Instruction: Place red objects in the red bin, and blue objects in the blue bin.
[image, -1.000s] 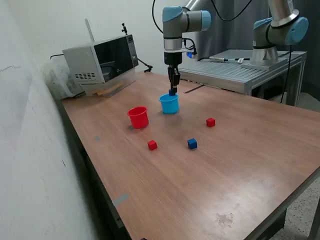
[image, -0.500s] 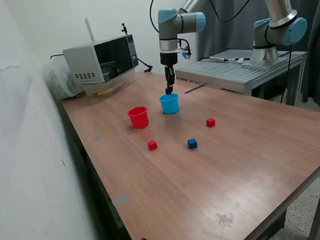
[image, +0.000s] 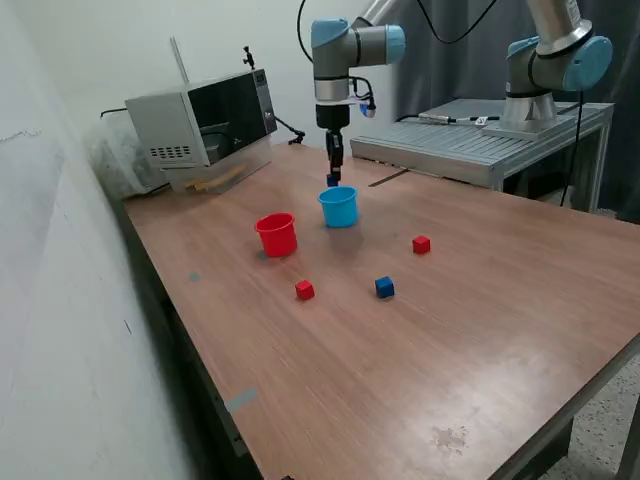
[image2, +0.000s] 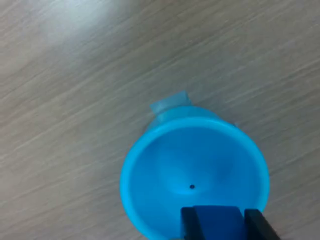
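Note:
My gripper (image: 333, 180) hangs just above the light blue bin (image: 339, 207), shut on a dark blue cube (image2: 218, 223). The wrist view looks straight down into the blue bin (image2: 192, 165), which holds nothing, with the held cube between my two black fingers (image2: 188, 223) over its rim. The red bin (image: 276, 234) stands on the table toward the exterior view's left of the blue one. On the table lie two red cubes (image: 305, 290) (image: 421, 244) and another blue cube (image: 384, 287).
A microwave (image: 203, 125) sits at the table's far corner. The base of my own arm (image: 555, 60) stands on a metal bench (image: 480, 140) behind the table. A wall runs along the exterior view's left.
My gripper has shifted slightly toward the exterior view's left above the blue bin, still holding the blue cube. Nothing else moved.

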